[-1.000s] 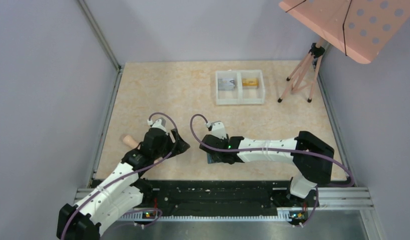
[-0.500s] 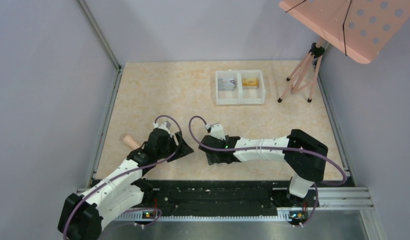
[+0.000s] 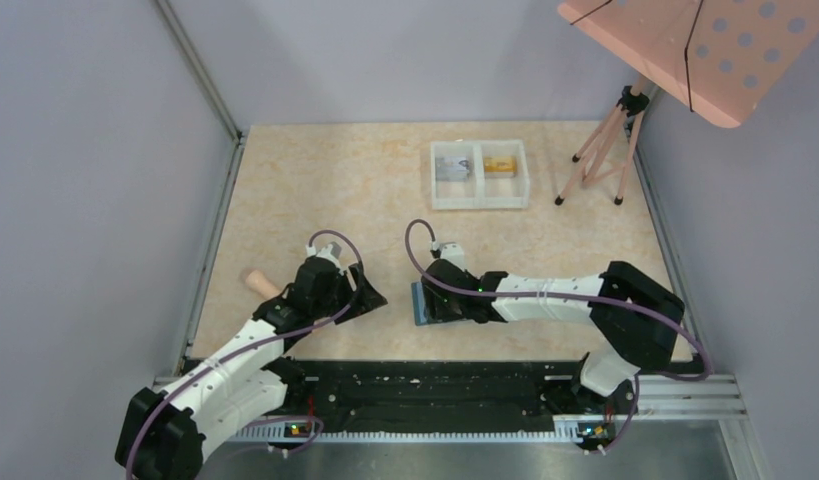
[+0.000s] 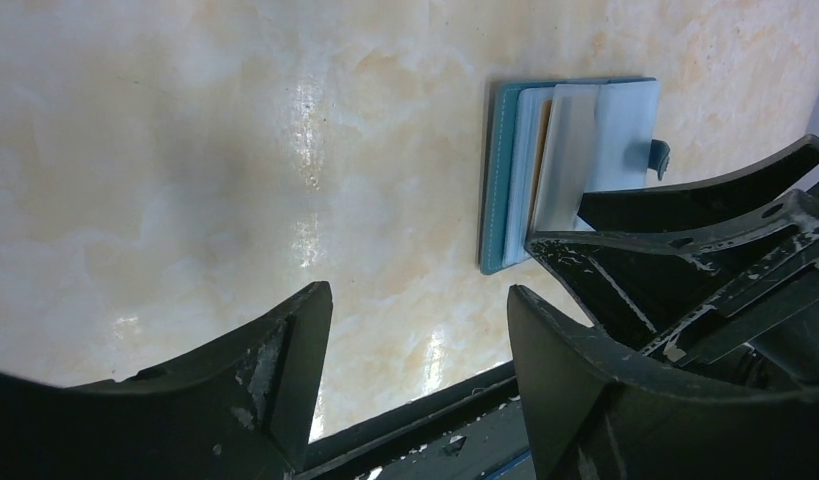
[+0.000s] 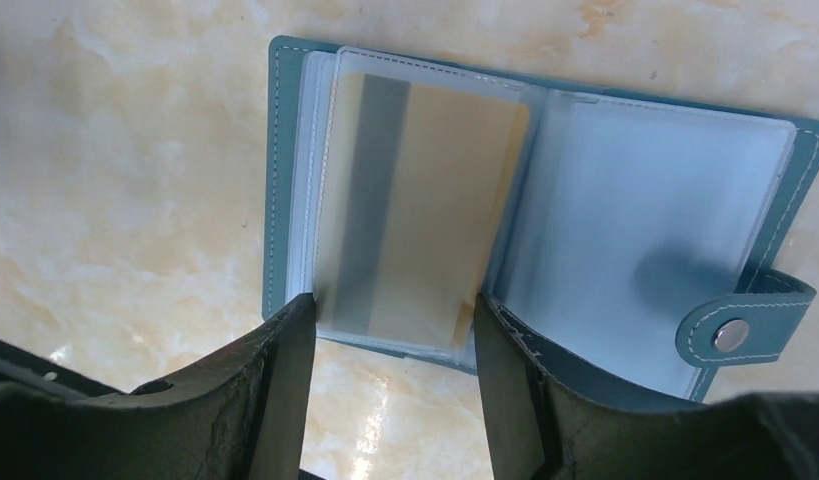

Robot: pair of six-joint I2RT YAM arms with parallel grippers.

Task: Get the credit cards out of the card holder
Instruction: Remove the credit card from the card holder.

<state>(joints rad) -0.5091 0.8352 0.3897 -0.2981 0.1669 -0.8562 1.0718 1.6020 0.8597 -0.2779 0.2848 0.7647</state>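
On the surface [image 3: 325, 190], two credit cards [image 3: 499, 165] lay in the tray [image 3: 479, 205], one gold card [image 5: 435, 210] sat in the open card holder [image 5: 645, 230], right fingers [image 5: 275, 390] apart astride it, left fingers [image 4: 265, 390] apart, empty.

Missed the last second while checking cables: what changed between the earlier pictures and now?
The right claw shifted rightward with its arm, uncovering the left edge of the card holder in the top view. The left claw edged right toward it, closing slightly. No grab or release shows. The white tray, the cards in it and the stand stayed put.
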